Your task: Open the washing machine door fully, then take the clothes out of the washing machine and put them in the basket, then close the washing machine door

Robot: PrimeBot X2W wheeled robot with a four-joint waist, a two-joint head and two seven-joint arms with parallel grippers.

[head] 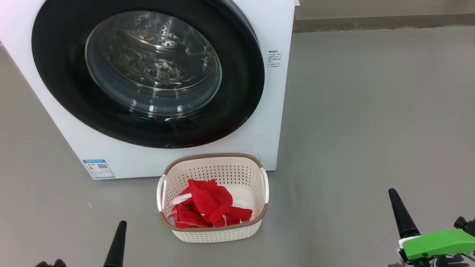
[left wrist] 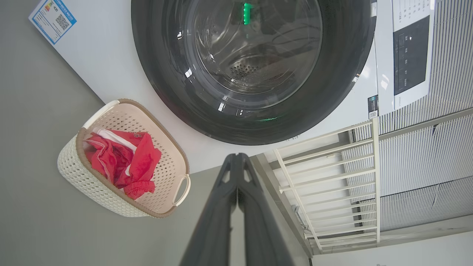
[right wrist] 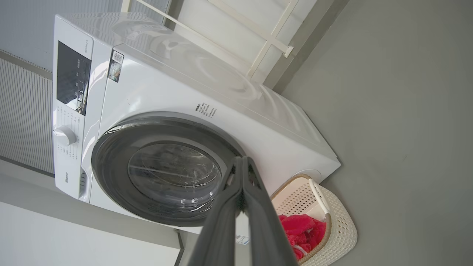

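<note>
Left gripper [left wrist: 236,157] pinched, clothes [head: 207,207] in basket [head: 217,234]

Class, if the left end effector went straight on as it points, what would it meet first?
Probably the black rim of the washing machine door, though depth is unclear.
</note>
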